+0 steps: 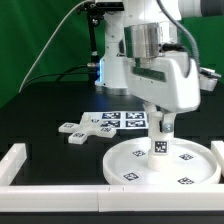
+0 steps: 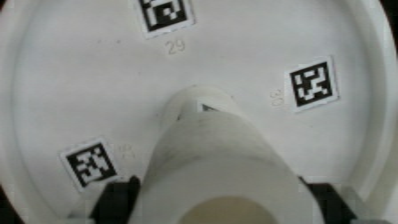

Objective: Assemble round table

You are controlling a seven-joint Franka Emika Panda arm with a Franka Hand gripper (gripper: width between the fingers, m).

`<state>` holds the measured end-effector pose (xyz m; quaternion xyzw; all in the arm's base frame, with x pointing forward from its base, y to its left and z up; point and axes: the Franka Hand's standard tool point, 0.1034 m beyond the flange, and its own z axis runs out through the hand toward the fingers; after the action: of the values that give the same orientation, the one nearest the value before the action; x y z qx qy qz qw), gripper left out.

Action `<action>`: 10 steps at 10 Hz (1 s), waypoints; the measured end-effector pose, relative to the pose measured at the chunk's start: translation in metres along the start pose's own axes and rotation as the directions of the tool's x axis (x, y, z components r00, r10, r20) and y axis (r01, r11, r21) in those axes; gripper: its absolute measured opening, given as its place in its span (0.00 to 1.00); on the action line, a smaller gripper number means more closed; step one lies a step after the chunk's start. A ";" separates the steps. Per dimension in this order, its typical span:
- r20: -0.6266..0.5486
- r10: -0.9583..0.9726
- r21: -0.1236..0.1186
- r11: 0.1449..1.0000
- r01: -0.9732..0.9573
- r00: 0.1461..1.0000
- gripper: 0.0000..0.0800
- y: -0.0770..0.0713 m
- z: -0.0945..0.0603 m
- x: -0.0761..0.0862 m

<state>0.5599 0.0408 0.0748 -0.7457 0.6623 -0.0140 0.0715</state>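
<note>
The large white round disc (image 1: 160,160) lies flat on the black table at the front right, with several square tags on it. The short white cylinder leg (image 1: 160,143) stands upright on the disc's middle. My gripper (image 1: 159,124) is straight above it, shut on the leg's top. In the wrist view the leg (image 2: 217,160) runs down to the disc (image 2: 107,90), and black fingers (image 2: 121,198) press on both its sides. The cross-shaped base (image 1: 84,127) lies on the table to the exterior view's left of the disc.
The marker board (image 1: 124,120) lies flat behind the disc. A white border wall (image 1: 20,165) runs along the front and the exterior view's left of the work area. The arm's white base (image 1: 118,60) stands at the back.
</note>
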 end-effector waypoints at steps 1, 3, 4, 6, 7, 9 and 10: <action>0.003 0.070 0.009 0.998 -0.070 0.998 0.51 0.000 0.000 0.000; 0.001 0.045 0.001 0.999 -0.045 0.999 0.51 0.001 0.000 0.001; 0.006 -0.132 -0.031 0.991 0.132 0.991 0.70 0.003 0.000 0.001; 0.028 -0.461 -0.034 0.887 0.461 0.887 0.78 -0.003 -0.004 0.003; 0.032 -0.538 -0.032 0.842 0.539 0.842 0.81 -0.001 -0.001 -0.004; 0.015 -0.623 -0.034 0.781 0.623 0.782 0.81 0.003 0.001 -0.013; 0.016 -0.645 -0.033 0.763 0.645 0.764 0.81 0.003 0.001 -0.010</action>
<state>0.5559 0.0508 0.0747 -0.9291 0.3657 -0.0244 0.0498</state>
